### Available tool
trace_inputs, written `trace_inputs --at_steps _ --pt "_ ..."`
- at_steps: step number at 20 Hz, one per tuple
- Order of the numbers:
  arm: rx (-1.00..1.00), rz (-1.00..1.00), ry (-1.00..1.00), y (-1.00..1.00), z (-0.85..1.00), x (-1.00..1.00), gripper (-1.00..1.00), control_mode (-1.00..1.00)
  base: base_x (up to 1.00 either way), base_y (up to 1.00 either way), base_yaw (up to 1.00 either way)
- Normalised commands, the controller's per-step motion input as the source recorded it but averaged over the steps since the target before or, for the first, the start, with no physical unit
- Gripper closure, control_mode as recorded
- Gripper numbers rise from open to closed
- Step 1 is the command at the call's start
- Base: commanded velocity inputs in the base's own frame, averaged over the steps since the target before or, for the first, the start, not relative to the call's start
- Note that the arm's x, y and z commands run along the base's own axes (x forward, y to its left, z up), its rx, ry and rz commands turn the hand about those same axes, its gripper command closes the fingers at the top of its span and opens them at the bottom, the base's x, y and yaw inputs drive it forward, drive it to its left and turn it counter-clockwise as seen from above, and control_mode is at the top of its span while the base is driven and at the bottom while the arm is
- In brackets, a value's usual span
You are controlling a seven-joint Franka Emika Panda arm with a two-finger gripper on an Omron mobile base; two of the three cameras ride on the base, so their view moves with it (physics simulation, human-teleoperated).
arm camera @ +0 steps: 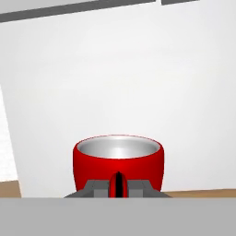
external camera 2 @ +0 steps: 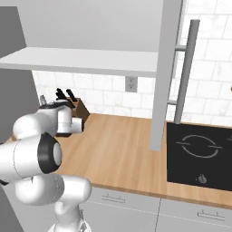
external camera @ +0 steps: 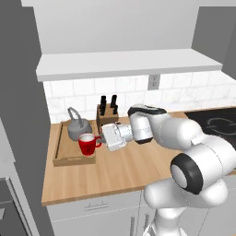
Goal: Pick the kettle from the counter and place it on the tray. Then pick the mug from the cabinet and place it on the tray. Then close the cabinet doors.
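The red mug (external camera: 86,144) is upright over the near right part of the wooden tray (external camera: 64,160), at the left end of the counter (external camera: 129,170). I cannot tell if it rests on the tray floor. My gripper (external camera: 99,138) reaches in from the right, shut on the mug's handle. In the hand view the mug (arm camera: 118,159) shows its pale inside, and the handle is pinched between the two fingertips (arm camera: 95,188). The grey kettle (external camera: 76,127) stands on the tray just behind the mug. The cabinet (external camera: 129,63) hangs above, with both cabinet doors (external camera 2: 166,68) swung open.
A knife block (external camera: 107,115) stands against the tiled wall right of the tray. A black cooktop (external camera 2: 201,154) lies at the counter's right end. One open door's bar handle (external camera 2: 186,68) hangs over the counter. A tall grey panel (external camera: 18,115) borders the tray's left.
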Motion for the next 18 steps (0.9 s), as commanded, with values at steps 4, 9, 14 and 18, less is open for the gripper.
trace_inputs --at_steps 4,9,14,18 --pt "0.00 0.00 -0.06 0.24 -0.01 0.18 1.00 -1.00 0.00 0.00 0.00" --pt "0.00 0.00 -0.07 0.27 -0.05 0.14 1.00 -1.00 0.00 0.00 0.00" --pt "0.00 0.00 -0.12 0.28 -0.02 0.02 1.00 -1.00 0.00 0.00 0.00" --pt "0.00 0.00 -0.13 0.17 0.00 0.01 1.00 -1.00 0.00 0.00 0.00"
